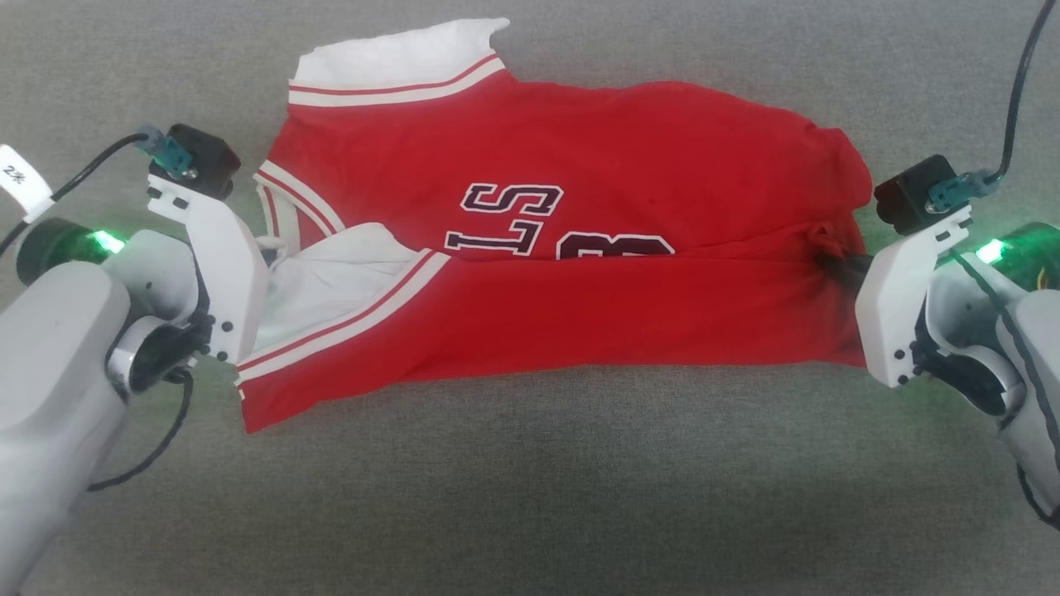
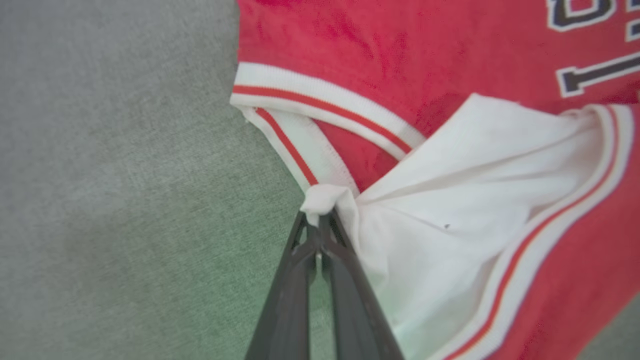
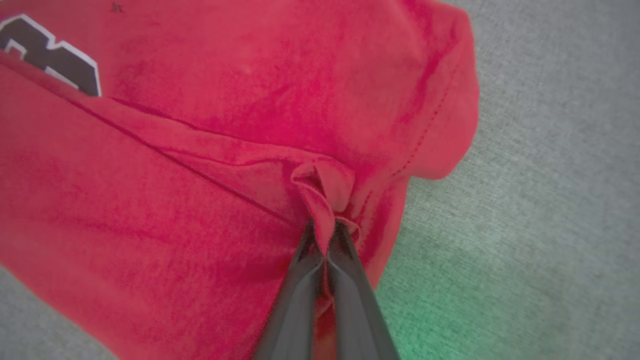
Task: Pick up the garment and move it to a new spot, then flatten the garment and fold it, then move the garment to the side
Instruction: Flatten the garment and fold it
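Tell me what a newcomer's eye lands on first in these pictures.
The red garment dominates the middle of the grey cloth surface, its near edge folded over part of the dark lettering. The left claw is shut on a pinch of white cloth at its left end, and the right claw on a bunch of red cloth at its right end.

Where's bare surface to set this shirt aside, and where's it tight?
Free: the grey fabric surface strip between the robot and the red, white-sleeved jersey T-shirt; a narrower band beyond its far edge. Crowded: both shirt ends, where the left gripper and right gripper pinch cloth.
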Motion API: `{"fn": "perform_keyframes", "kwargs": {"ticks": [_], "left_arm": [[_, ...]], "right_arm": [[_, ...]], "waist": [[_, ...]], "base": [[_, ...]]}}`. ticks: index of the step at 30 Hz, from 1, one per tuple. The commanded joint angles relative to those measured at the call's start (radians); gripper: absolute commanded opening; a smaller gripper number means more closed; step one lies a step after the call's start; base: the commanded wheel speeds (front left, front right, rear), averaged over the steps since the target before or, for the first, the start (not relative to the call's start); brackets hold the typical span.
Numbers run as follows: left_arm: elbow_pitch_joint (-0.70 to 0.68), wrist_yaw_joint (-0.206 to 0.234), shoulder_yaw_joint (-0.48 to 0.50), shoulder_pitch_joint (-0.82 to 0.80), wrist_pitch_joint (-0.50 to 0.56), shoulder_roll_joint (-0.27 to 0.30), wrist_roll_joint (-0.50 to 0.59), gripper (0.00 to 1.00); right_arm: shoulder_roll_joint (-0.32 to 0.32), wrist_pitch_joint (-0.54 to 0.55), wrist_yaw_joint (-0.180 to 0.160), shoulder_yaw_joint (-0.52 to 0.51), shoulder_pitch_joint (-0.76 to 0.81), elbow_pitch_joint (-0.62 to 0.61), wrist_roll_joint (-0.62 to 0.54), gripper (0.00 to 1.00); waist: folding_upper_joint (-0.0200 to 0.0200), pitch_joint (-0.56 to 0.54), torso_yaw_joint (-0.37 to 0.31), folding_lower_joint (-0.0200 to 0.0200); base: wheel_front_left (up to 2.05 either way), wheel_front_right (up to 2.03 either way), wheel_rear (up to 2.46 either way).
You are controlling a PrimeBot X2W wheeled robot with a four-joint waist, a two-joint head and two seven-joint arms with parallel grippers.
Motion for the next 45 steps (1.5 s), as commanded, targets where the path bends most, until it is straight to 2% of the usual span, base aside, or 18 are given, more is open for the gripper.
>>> {"fn": "perform_keyframes", "kwargs": {"ticks": [1,2,3,4,5,6,7,8,9,15,19,28,33,36,40,45], "left_arm": [[0.039,-0.013,-0.002,-0.019,0.0,-0.017,-0.015,0.0],[0.065,-0.019,-0.003,-0.026,0.008,-0.026,-0.021,0.0],[0.091,-0.024,-0.002,-0.03,0.01,-0.034,-0.032,0.0],[0.112,-0.028,0.002,-0.033,0.013,-0.042,-0.042,0.0],[0.13,-0.031,0.007,-0.037,0.015,-0.051,-0.048,0.25],[0.144,-0.032,0.01,-0.039,0.019,-0.056,-0.055,0.45],[0.156,-0.033,0.011,-0.042,0.025,-0.059,-0.062,0.72],[0.165,-0.034,0.015,-0.045,0.031,-0.06,-0.072,0.95],[0.169,-0.035,0.016,-0.048,0.036,-0.061,-0.077,1.0],[0.14,-0.013,0.028,-0.037,0.057,-0.038,-0.098,1.0],[0.069,0.018,0.04,-0.001,0.071,-0.003,-0.107,1.0],[-0.189,0.138,0.076,0.139,0.1,0.1,-0.158,1.0],[-0.293,0.203,0.094,0.217,0.091,0.141,-0.175,1.0],[-0.342,0.234,0.1,0.255,0.1,0.164,-0.19,1.0],[-0.387,0.275,0.103,0.293,0.125,0.19,-0.209,1.0],[-0.428,0.296,0.109,0.302,0.134,0.212,-0.21,1.0]], "right_arm": [[0.013,-0.001,-0.002,0.015,0.005,0.026,0.0,0.0],[0.016,-0.006,-0.002,0.017,0.0,0.032,0.0,0.0],[0.02,-0.009,-0.002,0.018,-0.003,0.037,0.0,0.05],[0.023,-0.011,-0.002,0.017,-0.004,0.042,0.001,0.2],[0.025,-0.015,-0.002,0.016,-0.007,0.046,0.001,0.4],[0.027,-0.016,-0.002,0.016,-0.009,0.048,0.0,0.67],[0.027,-0.025,-0.002,0.014,-0.01,0.046,-0.002,0.99],[0.027,-0.035,-0.002,0.006,-0.009,0.044,-0.003,1.0],[0.028,-0.049,-0.002,-0.004,-0.008,0.04,-0.006,1.0],[0.035,-0.144,-0.002,-0.095,0.024,0.021,-0.051,1.0],[0.059,-0.231,-0.002,-0.2,0.066,0.001,-0.118,1.0],[0.18,-0.433,-0.002,-0.475,0.207,-0.146,-0.344,1.0],[0.274,-0.47,-0.002,-0.599,0.289,-0.25,-0.445,1.0],[0.317,-0.474,-0.002,-0.639,0.333,-0.306,-0.484,1.0],[0.347,-0.464,-0.002,-0.67,0.378,-0.361,-0.51,1.0],[0.375,-0.448,-0.002,-0.691,0.414,-0.397,-0.523,1.0]], "waist": [[0.0,0.003,-0.002,0.0],[0.0,0.003,-0.003,0.0],[0.0,0.002,-0.004,0.0],[0.0,0.0,-0.006,0.0],[0.0,-0.003,-0.007,0.0],[0.0,-0.006,-0.008,0.0],[0.0,-0.011,-0.009,0.0],[0.0,-0.016,-0.009,0.0],[0.0,-0.022,-0.008,0.0],[0.0,-0.056,0.002,0.0],[0.0,-0.075,0.008,0.0],[0.0,-0.089,0.011,0.0],[0.0,-0.086,0.009,0.0],[0.0,-0.082,0.006,0.0],[0.0,-0.078,0.004,0.0],[0.0,-0.076,0.002,0.0]], "base": [[0.0,0.0,0.0],[0.0,0.0,0.0],[0.0,0.0,0.0],[0.0,0.0,0.0],[0.0,0.0,0.0],[0.0,0.0,0.0],[0.0,0.0,0.0],[0.0,0.0,0.0],[0.0,0.0,0.0],[0.0,0.0,0.0],[0.0,0.0,0.0],[0.0,0.0,0.0],[0.0,0.0,0.0],[0.0,0.0,0.0],[0.0,0.0,0.0],[0.0,0.0,0.0]]}}
